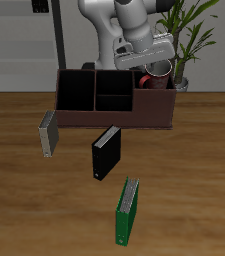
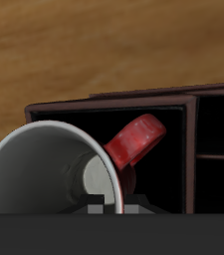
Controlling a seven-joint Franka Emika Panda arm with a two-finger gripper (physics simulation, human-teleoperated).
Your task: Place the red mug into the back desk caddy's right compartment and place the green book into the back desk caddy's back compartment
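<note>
gripper (image 1: 156, 70) hangs low over one end of the back desk caddy (image 1: 84, 118), at the end of a white arm that comes down from the rear of the table and bends forward, its wrist block tipped at a slant above the box. the red mug (image 1: 159, 76) sits right under the wrist, only its dark red side and rim showing above the caddy's wall, over the right compartment (image 1: 154, 97), the wide undivided section at that end. in the wrist view the mug (image 2: 59, 174) fills the near field, tilted so its white inside faces the camera, with its red loop handle (image 2: 136, 139) sticking out toward the black hollow of the compartment (image 2: 173, 149). the fingertips show on either side of the mug's rim, closed in on its wall, but i cannot tell whether the mug's base touches the compartment floor. the two small middle sections lie beside it, the back compartment (image 1: 112, 84) being the rear one. the green book (image 1: 127, 211) stands upright near the table's front edge, well apart from the caddy. a black book (image 1: 105, 153) stands between it and the caddy, and a grey-white book (image 1: 48, 134) stands near the caddy's other end. a potted plant (image 1: 189, 40) rises behind the caddy.
</note>
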